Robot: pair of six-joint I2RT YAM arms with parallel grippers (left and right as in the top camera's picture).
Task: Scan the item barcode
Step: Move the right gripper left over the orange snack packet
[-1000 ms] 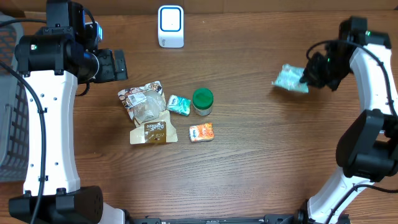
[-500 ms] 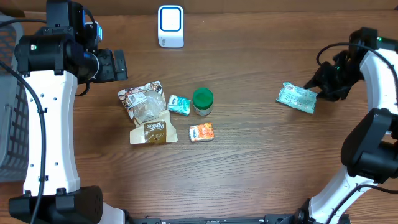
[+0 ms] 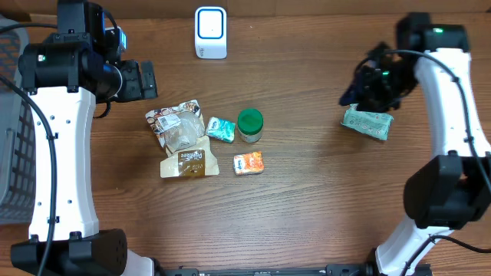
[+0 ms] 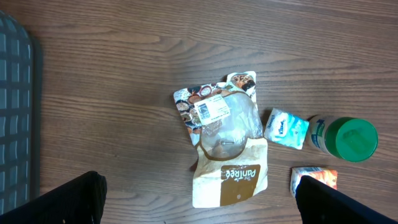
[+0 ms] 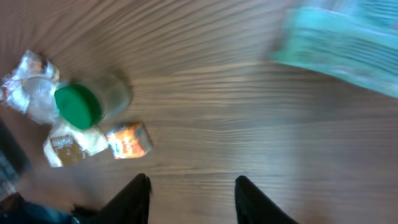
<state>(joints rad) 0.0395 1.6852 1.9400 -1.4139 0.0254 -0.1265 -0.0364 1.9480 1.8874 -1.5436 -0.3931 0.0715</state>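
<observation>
Nearest you lie one orange packet (image 3: 248,162) and one brown pouch (image 3: 188,163). Behind them are one small tissue pack (image 3: 220,129) and one jar (image 3: 249,125). The teal pack (image 3: 368,123), gripped a second ago, now lies alone on the table (image 3: 307,215) at right. Your right claw (image 5: 193,198) has risen and moved a little left, fingers apart and empty. The left claw (image 3: 146,81) is unchanged, wide apart. Farthest stands one scanner (image 3: 210,32).

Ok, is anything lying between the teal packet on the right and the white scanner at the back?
Nothing visible does. Only bare table runs from the teal packet to the white scanner. The green-lidded jar and the pouch beside it sit nearer the front, off that line.
</observation>
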